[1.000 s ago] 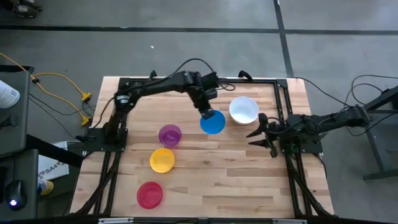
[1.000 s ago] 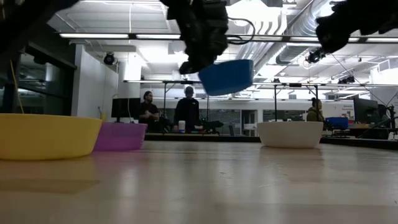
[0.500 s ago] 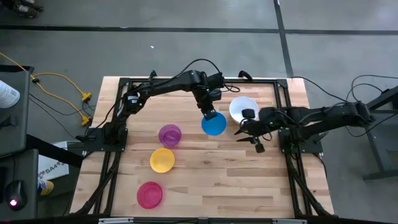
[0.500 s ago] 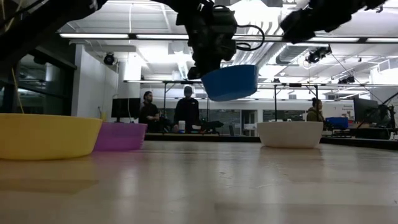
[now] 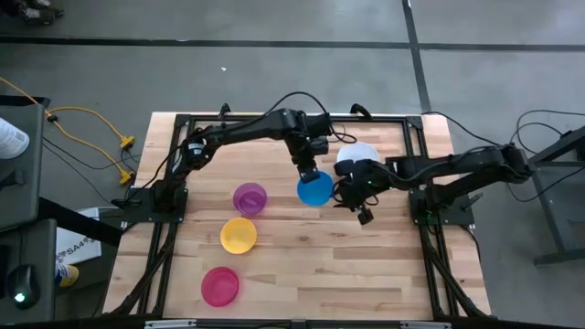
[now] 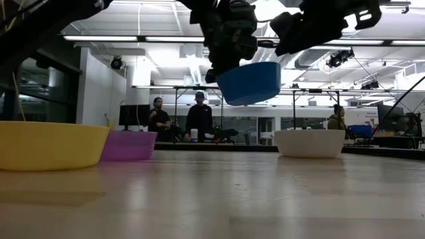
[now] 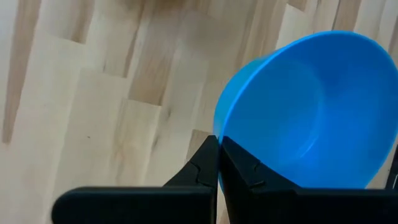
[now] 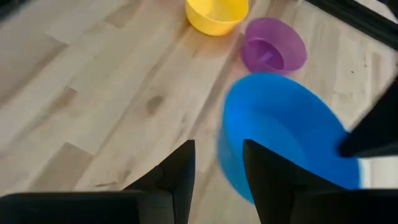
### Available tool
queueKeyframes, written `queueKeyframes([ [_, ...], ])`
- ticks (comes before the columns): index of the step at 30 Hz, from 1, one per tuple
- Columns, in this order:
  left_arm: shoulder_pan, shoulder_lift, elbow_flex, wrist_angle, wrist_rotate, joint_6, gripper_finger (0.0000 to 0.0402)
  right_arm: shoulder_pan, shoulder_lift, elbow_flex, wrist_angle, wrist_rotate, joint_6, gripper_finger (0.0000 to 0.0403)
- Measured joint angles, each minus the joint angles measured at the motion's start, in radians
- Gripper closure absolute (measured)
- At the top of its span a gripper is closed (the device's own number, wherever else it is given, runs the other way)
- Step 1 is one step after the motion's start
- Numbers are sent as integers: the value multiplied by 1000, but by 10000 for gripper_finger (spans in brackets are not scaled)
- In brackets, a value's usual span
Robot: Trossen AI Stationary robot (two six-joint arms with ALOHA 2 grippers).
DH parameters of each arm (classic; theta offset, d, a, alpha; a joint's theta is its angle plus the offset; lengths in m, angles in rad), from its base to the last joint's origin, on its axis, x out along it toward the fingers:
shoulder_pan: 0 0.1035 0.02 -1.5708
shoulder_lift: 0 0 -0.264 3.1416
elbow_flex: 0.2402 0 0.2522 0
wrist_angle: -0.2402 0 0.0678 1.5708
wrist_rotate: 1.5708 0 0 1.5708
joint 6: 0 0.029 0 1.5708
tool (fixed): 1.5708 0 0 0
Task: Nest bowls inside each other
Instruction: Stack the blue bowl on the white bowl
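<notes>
My left gripper is shut on a blue bowl held above the table's middle. My right gripper stands open just right of that bowl; in the right wrist view its fingers frame the bowl's near rim, and I see no touch. A white bowl rests on its base at the far right, partly hidden by my right arm. The purple bowl, yellow bowl and red bowl stand apart on the left half of the table. My left gripper pinches the blue bowl's rim between its two fingers, one inside the wall and one outside. The fingers come from above, slanting down. The bowl hangs below them, tilted, lifted well clear of the table.
Black frame rails run along the table's far, left and right sides. The wooden table top lies bare in the near right part. People sit in the room behind the table.
My right gripper has come from the table's right edge toward the left, up to the blue bowl, rolling and tipping downward as it went, and has stayed open. My left gripper has kept the blue bowl aloft, shifting only slightly.
</notes>
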Motion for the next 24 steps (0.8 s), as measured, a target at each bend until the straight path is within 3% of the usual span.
queueKeyframes([
  [24,-34,-1,17,6,52,21,401,-4,9,5,-7,20,-5,275],
])
